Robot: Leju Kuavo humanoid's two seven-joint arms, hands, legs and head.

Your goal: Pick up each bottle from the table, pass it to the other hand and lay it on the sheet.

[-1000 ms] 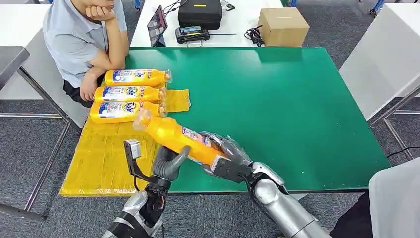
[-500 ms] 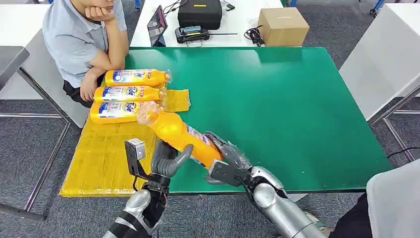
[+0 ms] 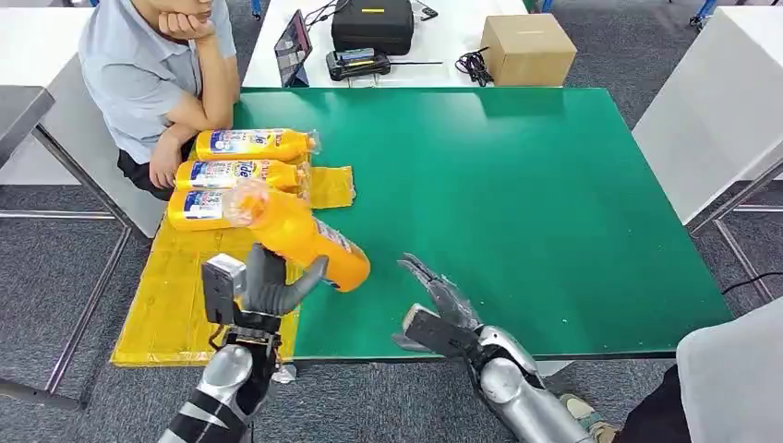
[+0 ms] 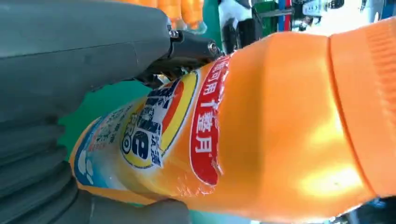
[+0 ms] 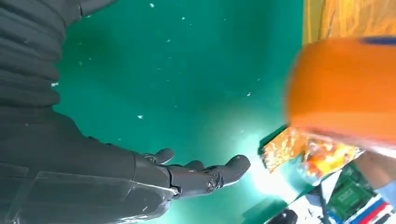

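Nearest me, my right hand (image 3: pixel 441 309) hovers over the green table (image 3: pixel 517 203) at its front edge, fingers spread and holding nothing; I judge it has no further part in this bottle. Beside it, my left hand (image 3: pixel 268 286) has its fingers wrapped round the lower body of the orange bottle (image 3: pixel 300 235), which tilts with its cap end up and away, over the edge where table meets the yellow sheet (image 3: pixel 185 295). I hold it low on the body, I think, so the neck can swing down onto the sheet. The wrist view shows glossy, smooth plastic, a ribbed cap, and a label whose edge looks torn or wrinkled.

The sheet is crinkled, foil-like, draped over the table's left side. Farther along it lie three bottles (image 3: pixel 235 173) on their sides in a row, touching, caps toward the table's centre. The free sheet nearer me looks like the place for this one.

Beyond them sits a person (image 3: pixel 148 74), leaning on the far corner.
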